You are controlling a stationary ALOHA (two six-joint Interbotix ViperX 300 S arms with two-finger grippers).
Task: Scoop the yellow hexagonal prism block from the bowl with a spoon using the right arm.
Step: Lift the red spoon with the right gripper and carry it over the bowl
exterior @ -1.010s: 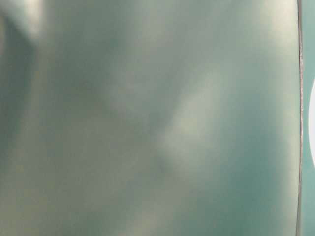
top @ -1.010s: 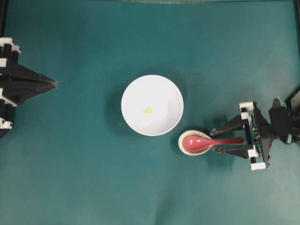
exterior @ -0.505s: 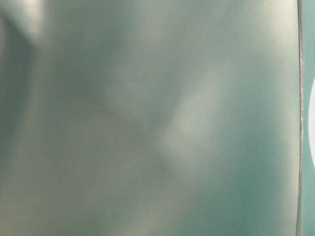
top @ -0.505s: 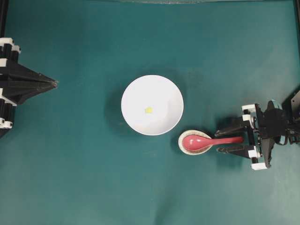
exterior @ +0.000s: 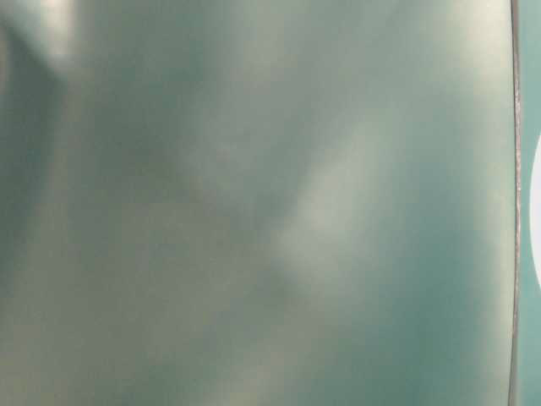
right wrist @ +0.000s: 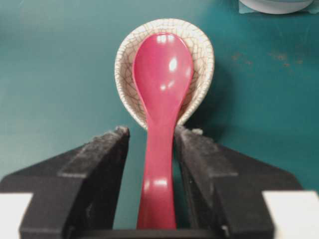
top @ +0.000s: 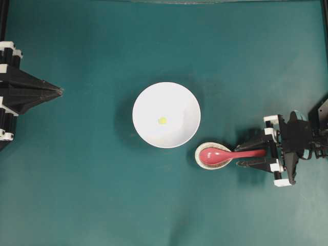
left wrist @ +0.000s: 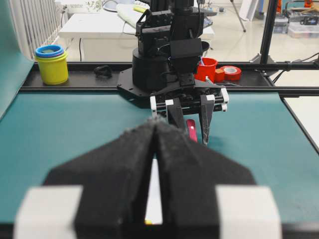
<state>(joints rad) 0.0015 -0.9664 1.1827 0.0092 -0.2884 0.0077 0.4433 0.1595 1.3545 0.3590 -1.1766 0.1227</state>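
Straddling the spoon [right wrist: 162, 129] handle, right pincer [right wrist: 151, 137] jaws narrowly apart

No legible text, labels, brands or numbers in any view. A white box [left wrist: 82, 6] on the background desk in the left wrist view carries dark print, too small and blurred to read.

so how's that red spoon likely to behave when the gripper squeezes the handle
The spoon looks glossy and hard, so probably stiff but slippery between the right gripper fingers. Its scoop rests in the small crackled dish with the handle jutting out, so a squeeze near the end may tilt or pivot it. The scoop looks heavier than the handle, so it might droop when lifted.
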